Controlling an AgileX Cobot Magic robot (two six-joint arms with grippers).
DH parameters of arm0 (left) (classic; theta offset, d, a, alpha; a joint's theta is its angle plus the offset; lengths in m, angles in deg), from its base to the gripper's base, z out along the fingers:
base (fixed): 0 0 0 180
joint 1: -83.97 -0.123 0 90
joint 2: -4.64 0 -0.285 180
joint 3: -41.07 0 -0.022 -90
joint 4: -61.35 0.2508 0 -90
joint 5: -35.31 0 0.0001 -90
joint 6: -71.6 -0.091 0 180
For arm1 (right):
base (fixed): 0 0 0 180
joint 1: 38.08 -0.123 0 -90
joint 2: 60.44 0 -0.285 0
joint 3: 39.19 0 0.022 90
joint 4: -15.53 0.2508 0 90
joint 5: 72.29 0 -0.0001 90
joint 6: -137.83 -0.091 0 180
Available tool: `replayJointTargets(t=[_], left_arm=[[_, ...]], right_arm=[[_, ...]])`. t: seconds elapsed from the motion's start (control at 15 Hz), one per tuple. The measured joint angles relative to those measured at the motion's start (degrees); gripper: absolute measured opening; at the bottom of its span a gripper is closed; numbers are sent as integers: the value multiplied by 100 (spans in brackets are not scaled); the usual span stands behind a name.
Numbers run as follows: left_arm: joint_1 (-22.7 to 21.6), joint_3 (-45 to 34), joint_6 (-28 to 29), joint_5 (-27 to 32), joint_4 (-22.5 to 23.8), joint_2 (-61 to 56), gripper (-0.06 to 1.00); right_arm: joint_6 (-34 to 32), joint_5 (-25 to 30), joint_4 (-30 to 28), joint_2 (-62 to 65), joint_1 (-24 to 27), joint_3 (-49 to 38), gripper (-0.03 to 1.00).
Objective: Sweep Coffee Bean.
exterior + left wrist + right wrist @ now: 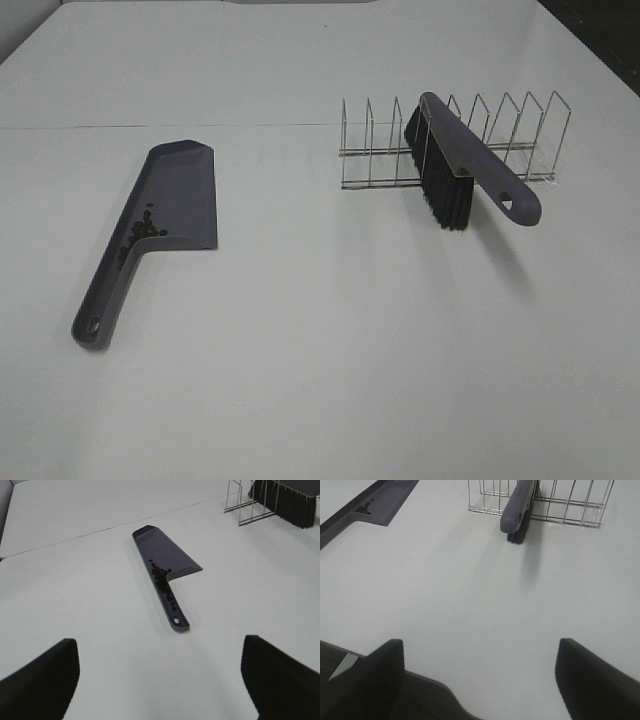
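The coffee beans (143,230) lie as a small dark cluster inside the grey-purple dustpan (170,195), bunched where the pan meets its handle. They also show in the left wrist view (161,575) and faintly in the right wrist view (364,507). The brush (462,162), with a grey handle and black bristles, rests in a wire rack (520,130). My left gripper (160,680) is open and empty, set back from the dustpan's (170,560) handle end. My right gripper (480,680) is open and empty, well short of the brush (517,510). Neither gripper shows in the exterior high view.
The white table (330,340) has a seam running across it behind the dustpan. The wire rack (555,505) stands at the back right. The table's near edge (350,660) shows by my right gripper's finger.
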Motion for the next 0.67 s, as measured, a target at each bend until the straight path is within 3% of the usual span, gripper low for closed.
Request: replayJointTargets(t=[0.13,0.33,0.47,0.67], left_arm=[[-556,0,0,-6,0,0,81],[-888,0,0,-6,0,0,81],[-911,0,0,-6,0,0,81],[-911,0,0,-6,0,0,81]], right_arm=[[0,0,23,0,86,0,77],[0,0,80,0,579,0,77],[0,0,120,0,865,0,77],[0,0,132,0,865,0,77]])
